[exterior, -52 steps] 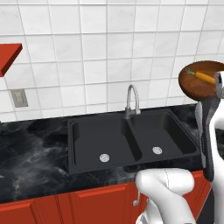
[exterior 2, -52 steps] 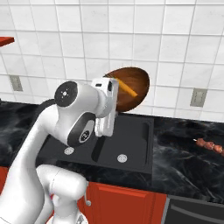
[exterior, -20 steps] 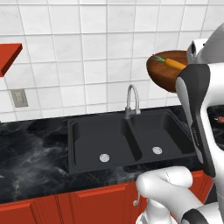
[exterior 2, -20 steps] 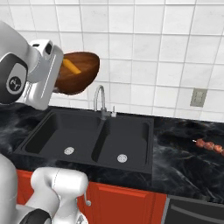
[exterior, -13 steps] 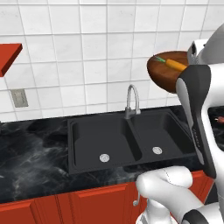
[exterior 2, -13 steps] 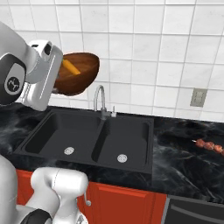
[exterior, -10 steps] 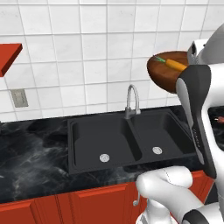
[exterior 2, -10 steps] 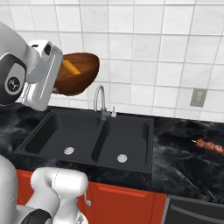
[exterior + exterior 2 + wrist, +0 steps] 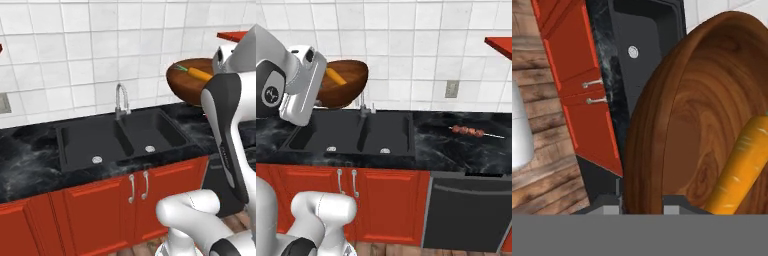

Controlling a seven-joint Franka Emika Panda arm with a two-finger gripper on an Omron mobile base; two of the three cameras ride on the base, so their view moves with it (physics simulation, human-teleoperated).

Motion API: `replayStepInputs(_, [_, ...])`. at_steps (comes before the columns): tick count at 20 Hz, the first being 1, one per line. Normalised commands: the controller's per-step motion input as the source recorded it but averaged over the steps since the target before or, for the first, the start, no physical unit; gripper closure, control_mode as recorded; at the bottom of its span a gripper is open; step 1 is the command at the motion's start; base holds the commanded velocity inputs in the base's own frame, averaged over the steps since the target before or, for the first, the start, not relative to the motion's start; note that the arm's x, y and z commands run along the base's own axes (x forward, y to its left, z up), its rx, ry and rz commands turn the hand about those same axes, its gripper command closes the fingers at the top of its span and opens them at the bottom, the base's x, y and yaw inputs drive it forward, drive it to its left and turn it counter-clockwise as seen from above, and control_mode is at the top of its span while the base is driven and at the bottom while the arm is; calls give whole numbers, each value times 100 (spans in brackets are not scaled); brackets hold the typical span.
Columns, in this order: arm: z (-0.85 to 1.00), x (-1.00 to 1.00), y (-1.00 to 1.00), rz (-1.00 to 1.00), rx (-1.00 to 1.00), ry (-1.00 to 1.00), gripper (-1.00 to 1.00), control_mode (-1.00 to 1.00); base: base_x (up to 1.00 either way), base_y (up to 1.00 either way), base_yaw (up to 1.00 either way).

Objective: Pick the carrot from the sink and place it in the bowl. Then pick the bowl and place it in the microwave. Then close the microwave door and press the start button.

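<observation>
Bowl (image 9: 342, 82) up in the air above the sink (image 9: 120, 137), carrot (image 9: 739, 165) inside, my tool (image 9: 643, 200) pinching its rim. Carry to the microwave is in hand; I must keep it level.

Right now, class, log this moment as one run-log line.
hand: shut on bowl rim | carrot: in bowl | bowl: above counter | sink: no carrot
</observation>
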Motion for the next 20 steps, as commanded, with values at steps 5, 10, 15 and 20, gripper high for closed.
replayStepInputs(5, [0, 0, 0, 0, 0, 0, 100, 100, -27, -1, -76])
replayStepInputs(10, [0, 0, 0, 0, 0, 0, 100, 100, -16, 0, -88])
replayStepInputs(15, [0, 0, 0, 0, 0, 0, 100, 100, -17, 0, -87])
replayStepInputs(20, [0, 0, 0, 0, 0, 0, 100, 100, -15, 0, -86])
